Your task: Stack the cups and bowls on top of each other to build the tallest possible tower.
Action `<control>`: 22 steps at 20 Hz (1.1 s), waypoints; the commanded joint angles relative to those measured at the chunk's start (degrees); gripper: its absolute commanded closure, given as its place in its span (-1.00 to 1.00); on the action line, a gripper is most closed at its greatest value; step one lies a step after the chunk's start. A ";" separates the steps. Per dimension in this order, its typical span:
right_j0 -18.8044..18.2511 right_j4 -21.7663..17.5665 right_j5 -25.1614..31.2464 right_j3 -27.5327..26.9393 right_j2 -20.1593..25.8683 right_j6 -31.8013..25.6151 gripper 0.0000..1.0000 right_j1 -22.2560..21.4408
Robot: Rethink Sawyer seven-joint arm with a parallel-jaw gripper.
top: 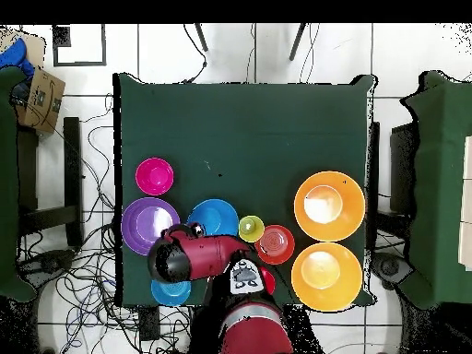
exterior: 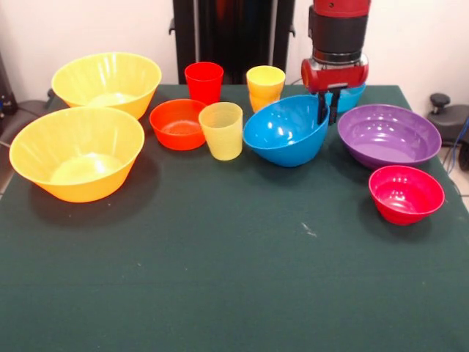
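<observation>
My gripper (exterior: 327, 116) hangs from the arm at the back right, its fingers shut on the right rim of the medium blue bowl (exterior: 284, 130), which is tilted with its mouth facing left. The small light blue bowl (exterior: 354, 96) sits just behind the gripper. The purple bowl (exterior: 387, 136) and the pink-red bowl (exterior: 406, 193) sit to the right. The pale yellow cup (exterior: 221, 130), orange-red bowl (exterior: 178, 124), red cup (exterior: 204, 81) and orange-yellow cup (exterior: 265, 86) stand left of the blue bowl. Two large yellow bowls (exterior: 107, 81) (exterior: 77, 152) sit at far left.
Everything stands in the far half of the green table (exterior: 220, 279). In the overhead view the arm (top: 189, 256) covers the gripper, beside the blue bowl (top: 217, 217) and the purple bowl (top: 146, 224). Cables and side tables surround the table.
</observation>
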 commanded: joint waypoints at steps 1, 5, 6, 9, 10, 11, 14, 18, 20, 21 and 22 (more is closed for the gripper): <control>2.08 3.83 7.84 -14.00 2.09 5.72 1.00 4.28; 2.96 4.08 7.57 -18.94 0.96 5.74 1.00 7.67; 3.20 4.14 7.54 -19.79 0.68 5.86 1.00 8.22; 3.34 4.26 7.99 -22.66 0.65 5.77 1.00 9.88; 3.31 4.33 8.11 -23.57 0.75 5.70 1.00 10.46; 3.29 4.39 8.22 -24.48 0.86 5.64 1.00 11.04; 3.61 4.78 8.36 -26.59 0.64 5.78 1.00 12.41; 6.15 5.90 13.68 -33.18 -3.08 5.31 1.00 15.00; 6.36 5.12 17.82 -34.01 -4.63 4.07 1.00 14.12; 6.40 4.65 19.10 -33.13 -5.50 3.97 1.00 12.78; 6.43 4.18 20.37 -32.25 -6.36 3.87 1.00 11.45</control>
